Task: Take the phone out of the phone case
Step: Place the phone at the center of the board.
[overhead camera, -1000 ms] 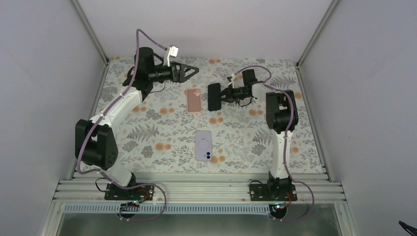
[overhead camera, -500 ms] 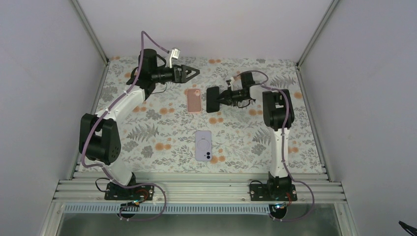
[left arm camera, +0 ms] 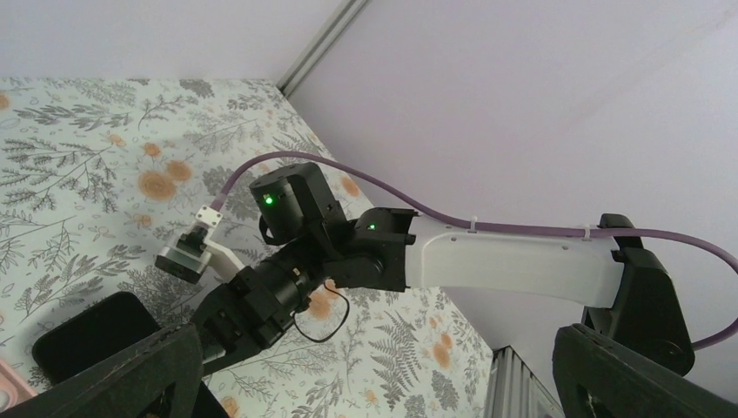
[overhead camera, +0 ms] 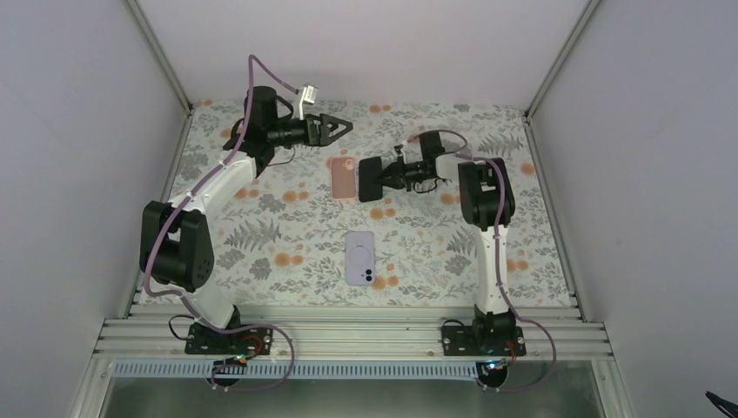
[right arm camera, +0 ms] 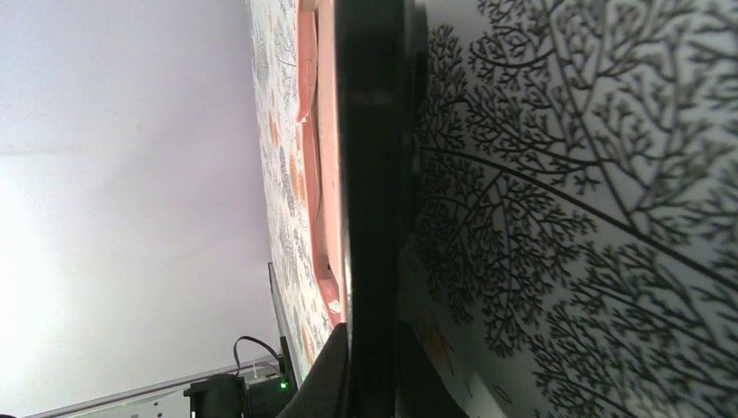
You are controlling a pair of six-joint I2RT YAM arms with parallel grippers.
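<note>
Salmon-pink rectangular phone case (overhead camera: 344, 177) lies flat on the floral-patterned worktop (overhead camera: 287, 226), towards the far side and between the two arms. Just to its right, the black rectangular phone (overhead camera: 369, 178) is out of the case and clamped in the right claw (overhead camera: 383, 174), which reaches in from the right and pinches the phone's right side. From overhead the phone's left edge meets the case's right edge; whether the two actually touch cannot be told. The right wrist view shows the phone edge-on as a dark bar, with the pink rim of the case close behind it.

The left claw (overhead camera: 339, 128) hangs over the far part of the worktop, up and to the left of the case, pointing right and holding nothing. In its own wrist view its fingers sit far apart at the bottom corners of the frame.

Nearer the arm bases, well apart from the case, a lavender rectangular phone-shaped slab with a white ring on its back (overhead camera: 360, 259) lies flat.
</note>
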